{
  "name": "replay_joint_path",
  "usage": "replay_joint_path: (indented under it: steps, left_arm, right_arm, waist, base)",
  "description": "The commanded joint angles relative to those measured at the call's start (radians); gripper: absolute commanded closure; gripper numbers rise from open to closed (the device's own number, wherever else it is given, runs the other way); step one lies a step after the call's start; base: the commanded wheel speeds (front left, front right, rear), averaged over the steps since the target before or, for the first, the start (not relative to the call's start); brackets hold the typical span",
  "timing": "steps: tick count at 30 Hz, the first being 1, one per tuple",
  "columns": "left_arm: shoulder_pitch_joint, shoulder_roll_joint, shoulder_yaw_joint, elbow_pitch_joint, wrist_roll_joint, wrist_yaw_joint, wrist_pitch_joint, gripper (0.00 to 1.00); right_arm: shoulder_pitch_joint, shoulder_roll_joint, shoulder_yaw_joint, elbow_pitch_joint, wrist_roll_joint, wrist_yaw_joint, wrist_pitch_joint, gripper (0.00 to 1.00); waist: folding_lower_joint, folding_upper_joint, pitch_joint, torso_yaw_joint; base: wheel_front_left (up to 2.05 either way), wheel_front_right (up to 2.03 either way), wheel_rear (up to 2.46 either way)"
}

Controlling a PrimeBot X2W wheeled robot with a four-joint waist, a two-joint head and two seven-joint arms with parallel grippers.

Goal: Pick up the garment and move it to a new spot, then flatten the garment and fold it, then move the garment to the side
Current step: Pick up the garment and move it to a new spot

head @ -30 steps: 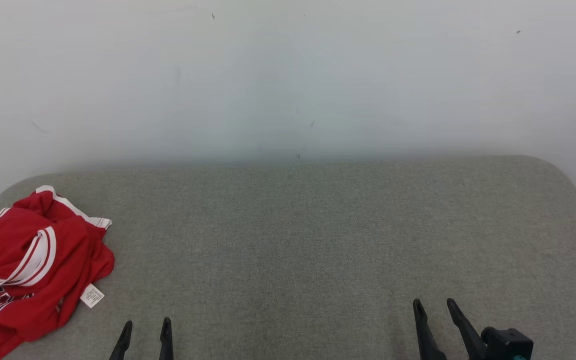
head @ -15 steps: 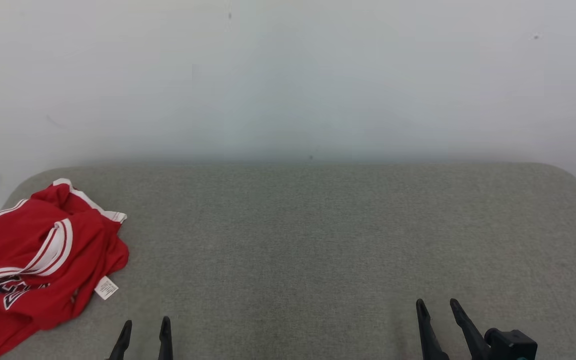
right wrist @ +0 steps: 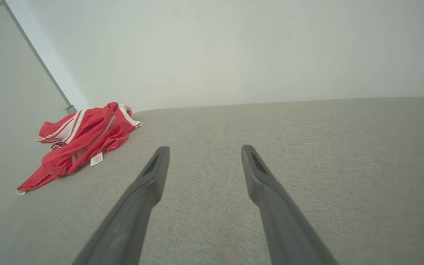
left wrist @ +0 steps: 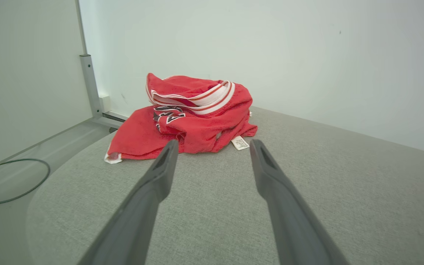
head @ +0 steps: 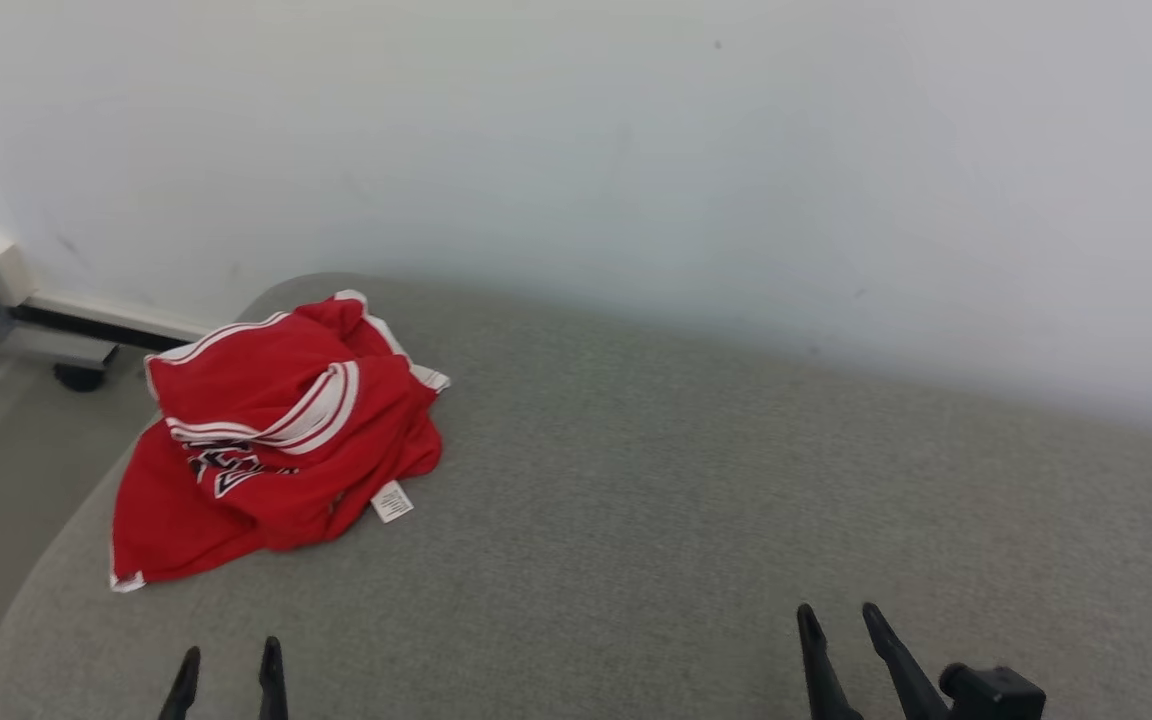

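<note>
Head view showed pickup not begun: left claw [head: 230, 648] and right claw [head: 837, 610] released, empty; crumpled red garment [head: 276, 430] on table [head: 686, 480] likely needed a left reach and pinch.

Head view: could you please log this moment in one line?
garment: crumpled, left end of table | left tool: open, empty, short of garment | right tool: open, empty | stage: pickup not started

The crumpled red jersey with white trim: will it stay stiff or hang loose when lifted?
Probably limp: the crumpled red jersey lies in soft, bunched folds. Likely light, since the cloth looks thin. Pushed, it may bunch up on the grey table top.
</note>
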Motion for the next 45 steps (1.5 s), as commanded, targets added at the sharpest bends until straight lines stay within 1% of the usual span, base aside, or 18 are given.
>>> replay_joint_path:
  steps: [1,5,10,15,19,24,29,32,36,37,39,41,45]
  left_arm:
    - [0.014,0.002,0.018,-0.021,-0.01,0.008,-0.004,0.0]
    - [0.034,-0.003,0.069,-0.069,-0.02,0.022,-0.004,0.0]
    - [0.068,-0.015,0.116,-0.119,-0.028,0.037,-0.004,0.0]
    - [0.085,-0.022,0.115,-0.143,-0.022,0.043,-0.004,0.0]
    - [0.081,-0.025,0.104,-0.134,-0.023,0.046,-0.004,0.0]
    - [-0.024,-0.026,0.047,-0.07,-0.023,0.023,-0.004,0.0]
    - [-0.246,-0.026,-0.038,0.085,-0.038,-0.004,0.002,0.0]
    - [-0.398,-0.022,-0.103,0.205,-0.049,-0.015,0.015,0.0]
    - [-0.57,-0.004,-0.161,0.372,-0.064,-0.021,0.03,0.0]
    - [-0.57,-0.004,-0.161,0.372,-0.064,-0.021,0.03,0.0]
    - [-0.65,0.004,-0.156,0.442,-0.097,-0.019,0.055,0.0]
    - [-0.728,0.006,-0.13,0.508,-0.127,-0.018,0.091,0.0]
    - [-0.858,0.019,-0.102,0.609,-0.166,-0.013,0.138,0.0]
  right_arm:
    - [-0.035,0.0,0.019,0.004,0.008,0.003,-0.006,0.0]
    - [-0.093,0.0,0.072,0.029,0.01,0.003,-0.007,0.0]
    - [-0.165,0.0,0.127,0.074,0.017,0.003,-0.009,0.0]
    - [-0.196,0.0,0.142,0.11,0.02,0.003,-0.012,0.0]
    - [-0.194,0.0,0.141,0.119,0.018,0.003,-0.016,0.0]
    - [-0.181,0.0,0.128,0.117,-0.006,0.003,-0.016,0.0]
    - [-0.156,-0.003,0.102,0.084,-0.059,0.003,0.003,0.0]
    - [-0.129,-0.023,0.077,0.015,-0.093,0.003,0.035,0.0]
    - [-0.062,-0.06,0.02,-0.148,-0.143,0.003,0.1,0.0]
    - [-0.062,-0.06,0.02,-0.148,-0.143,0.003,0.1,0.0]
    - [-0.046,-0.083,0.001,-0.267,-0.17,0.003,0.15,0.0]
    - [-0.025,-0.113,-0.022,-0.386,-0.19,0.003,0.206,0.0]
    - [0.009,-0.16,-0.06,-0.592,-0.206,0.003,0.298,0.0]
  waist:
    - [0.0001,0.0,0.02,0.147]
    - [0.0001,0.0,0.058,0.181]
    - [0.0001,0.0,0.089,0.205]
    - [0.0001,0.0,0.093,0.206]
    - [0.0001,0.0,0.093,0.205]
    - [0.0001,0.0,0.1,0.206]
    - [0.0001,0.0,0.13,0.202]
    - [0.0001,0.0,0.177,0.187]
    - [0.0001,0.0,0.251,0.153]
    - [0.0001,0.0,0.251,0.153]
    - [0.0001,0.0,0.316,0.112]
    - [0.0001,0.0,0.383,0.081]
    - [0.0001,0.0,0.488,0.038]
  base:
    - [0.0,0.0,0.0]
    - [0.0,0.0,0.0]
    - [-0.01,-0.01,-0.01]
    - [-0.14,-0.14,-0.14]
    - [-0.04,-0.04,-0.04]
    - [-0.01,-0.01,-0.01]
    - [0.0,0.0,0.0]
    - [0.0,0.0,0.0]
    - [0.0,0.0,0.0]
    - [0.0,0.0,0.0]
    - [0.0,0.0,0.0]
    - [0.0,0.0,0.0]
    - [0.0,0.0,0.0]
